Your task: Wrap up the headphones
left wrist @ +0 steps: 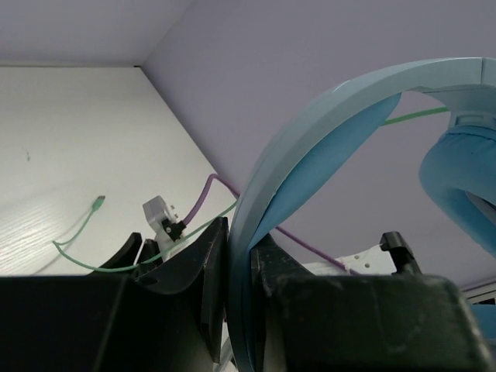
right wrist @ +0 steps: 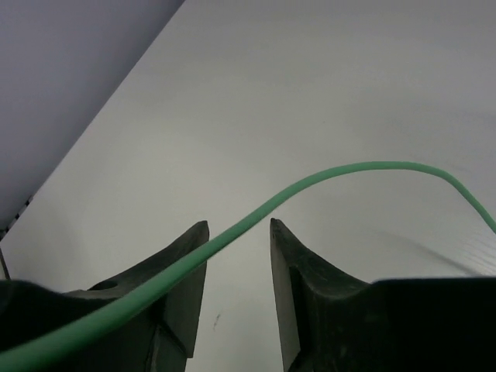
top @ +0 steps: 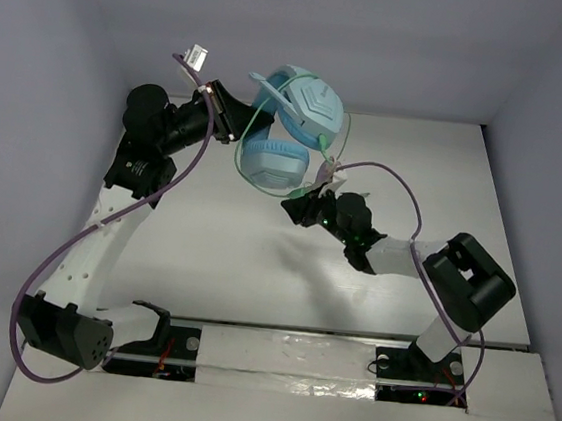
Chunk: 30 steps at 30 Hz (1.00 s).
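The light blue headphones (top: pixel 306 113) hang in the air at the back of the table, one earcup above the other (top: pixel 274 165). My left gripper (top: pixel 230 117) is shut on the headband; in the left wrist view both black fingers (left wrist: pixel 209 263) press on the blue band (left wrist: pixel 325 132). The thin green cable (top: pixel 346 137) loops around the cups and down to my right gripper (top: pixel 297 204). The right gripper (right wrist: pixel 239 225) is open. The cable (right wrist: pixel 349 169) crosses in front of its left fingertip, not pinched. A slack end of the cable (left wrist: pixel 77 252) hangs above the table.
White table (top: pixel 256 258) with grey walls at the back and both sides. Purple arm cables (top: pixel 404 188) arc over the right arm and along the left arm (top: pixel 56 247). A small white connector block (top: pixel 194 58) sticks up by the left wrist.
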### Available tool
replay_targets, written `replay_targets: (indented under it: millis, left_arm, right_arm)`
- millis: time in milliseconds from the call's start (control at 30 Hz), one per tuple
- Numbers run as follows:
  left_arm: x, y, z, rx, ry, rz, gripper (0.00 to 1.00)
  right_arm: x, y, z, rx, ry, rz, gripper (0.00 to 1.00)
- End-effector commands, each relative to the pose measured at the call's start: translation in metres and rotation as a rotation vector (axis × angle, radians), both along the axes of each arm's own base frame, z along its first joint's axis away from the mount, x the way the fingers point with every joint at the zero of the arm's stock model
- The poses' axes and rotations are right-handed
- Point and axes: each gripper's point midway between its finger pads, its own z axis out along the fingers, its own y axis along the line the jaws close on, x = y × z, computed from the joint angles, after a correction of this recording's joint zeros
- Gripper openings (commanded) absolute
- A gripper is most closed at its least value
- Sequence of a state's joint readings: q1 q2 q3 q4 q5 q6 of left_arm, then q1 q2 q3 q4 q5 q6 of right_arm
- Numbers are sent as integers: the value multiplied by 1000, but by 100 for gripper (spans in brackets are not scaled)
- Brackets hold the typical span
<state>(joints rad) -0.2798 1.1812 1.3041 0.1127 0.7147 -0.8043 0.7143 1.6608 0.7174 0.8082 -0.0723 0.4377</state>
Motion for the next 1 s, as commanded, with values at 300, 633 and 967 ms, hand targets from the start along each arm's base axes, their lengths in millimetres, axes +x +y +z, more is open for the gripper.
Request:
replay_targets:
  millis: [300,633,967]
  left_arm:
    - [2,10,47,-63,-95,72,0]
    - [11,14,63,-49,-121,122,0]
    - [28,34,80,-25,-163,271,0]
  right_arm:
    - [-8,-14,42,163,-87,-41,49]
    - [-22,-43,36,163,-102,-143,49]
    - [-52,-61,59,265,-143,-113,66]
